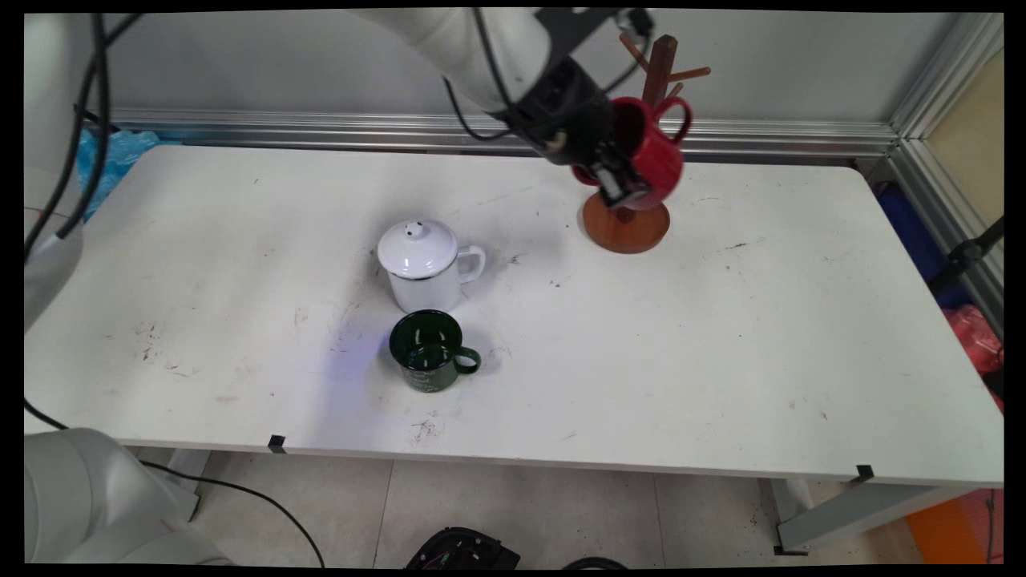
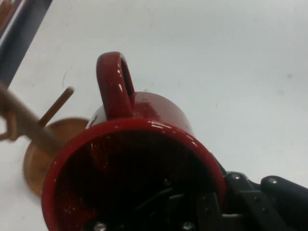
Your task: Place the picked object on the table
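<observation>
Right now I have a red mug (image 1: 653, 152) pinched in my gripper (image 1: 621, 180), one finger inside the cup against its wall and the other outside, so the jaws are pressed on the rim and wall rather than the handle. That grip leaves the handle free: it sticks out toward two o'clock in the main view, close to the pegs of the wooden mug tree (image 1: 633, 216). I carry the mug tipped on its side, off the table, just in front of the tree's post and above its round base. In the hand view the mug's mouth (image 2: 130, 178) faces my camera, its handle at twelve o'clock, and a peg passes at nine o'clock without touching the loop.

Well apart, at eight o'clock from me, a white lidded mug (image 1: 425, 268) stands upright on the white table (image 1: 721, 344). A dark green mug (image 1: 429, 353) sits just beside it at its six o'clock.
</observation>
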`<act>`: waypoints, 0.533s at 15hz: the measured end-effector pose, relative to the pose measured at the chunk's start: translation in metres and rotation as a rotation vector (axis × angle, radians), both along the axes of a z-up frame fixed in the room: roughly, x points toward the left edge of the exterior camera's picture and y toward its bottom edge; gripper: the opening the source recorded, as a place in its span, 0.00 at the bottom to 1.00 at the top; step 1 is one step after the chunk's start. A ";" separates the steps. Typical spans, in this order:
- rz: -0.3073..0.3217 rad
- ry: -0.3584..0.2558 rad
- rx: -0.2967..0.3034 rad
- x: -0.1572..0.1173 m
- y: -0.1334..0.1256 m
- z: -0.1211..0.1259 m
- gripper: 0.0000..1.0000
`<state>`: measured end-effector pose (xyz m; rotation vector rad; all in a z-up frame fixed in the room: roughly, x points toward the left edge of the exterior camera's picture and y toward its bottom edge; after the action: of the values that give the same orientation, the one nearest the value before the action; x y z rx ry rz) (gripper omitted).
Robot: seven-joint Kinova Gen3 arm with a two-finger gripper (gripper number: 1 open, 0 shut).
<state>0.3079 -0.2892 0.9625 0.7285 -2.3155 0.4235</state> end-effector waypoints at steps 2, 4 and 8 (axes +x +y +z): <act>-0.010 -0.027 0.007 0.015 0.000 0.003 0.00; -0.015 -0.058 0.016 0.033 -0.001 0.006 0.00; -0.025 -0.121 0.024 0.068 -0.007 0.012 0.00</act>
<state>0.3756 -0.2967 0.9744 0.7025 -2.4442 0.4396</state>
